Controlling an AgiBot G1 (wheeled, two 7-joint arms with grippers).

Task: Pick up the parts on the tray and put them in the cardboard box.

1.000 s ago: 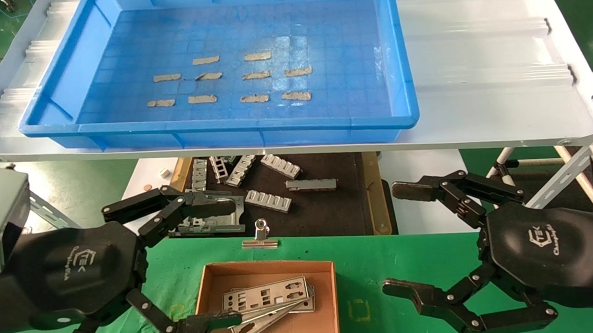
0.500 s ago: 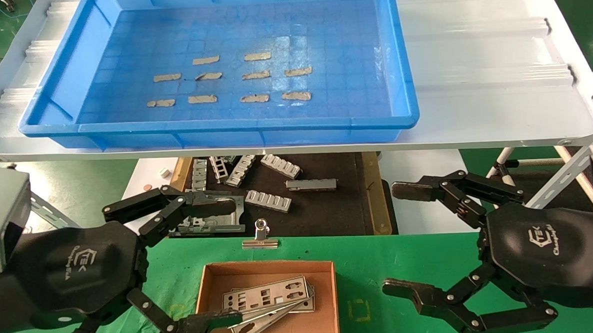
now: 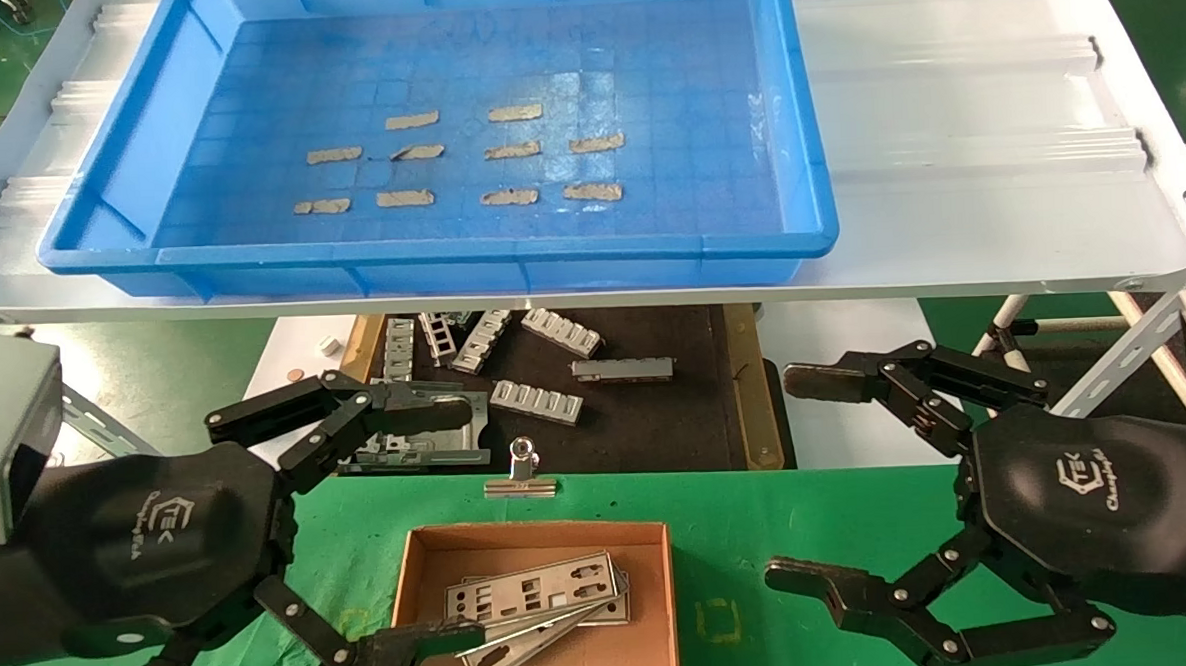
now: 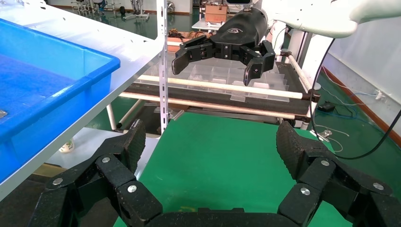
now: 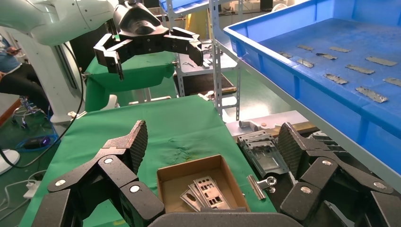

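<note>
Head view, tray (image 3: 99, 256): I log it across the upper half of the frame on a white shelf (image 3: 966, 157); only grey strips (image 3: 505, 152) lie on its gridded floor.
Head view, cardboard box (image 3: 537, 538): lower centre, on the green table (image 3: 762, 526); I count a fanned stack of parts (image 3: 535, 601) inside, lying flat and overlapping.
Head view, left gripper (image 3: 456, 524): lower left, fingers spread wide, empty; the lower fingertip overlaps the box's left edge in frame, and I cannot tell whether it touches.
Head view, right gripper (image 3: 795, 479): lower right, fingers spread wide, empty, to the right of the box and apart from it.
Head view, binder clip (image 3: 521, 473): at the table's far edge, just above the box in frame.
Head view, dark mat (image 3: 647, 421): mid-frame under the shelf, with ribbed metal pieces (image 3: 536, 401) scattered on it.
Left wrist view, left gripper (image 4: 210, 142): splayed over bare green table; the right gripper (image 4: 215, 64) is in the upper centre.
Right wrist view, right gripper (image 5: 213, 139): released; box (image 5: 189, 171) with parts (image 5: 205, 194) sits between its fingers in frame.
</note>
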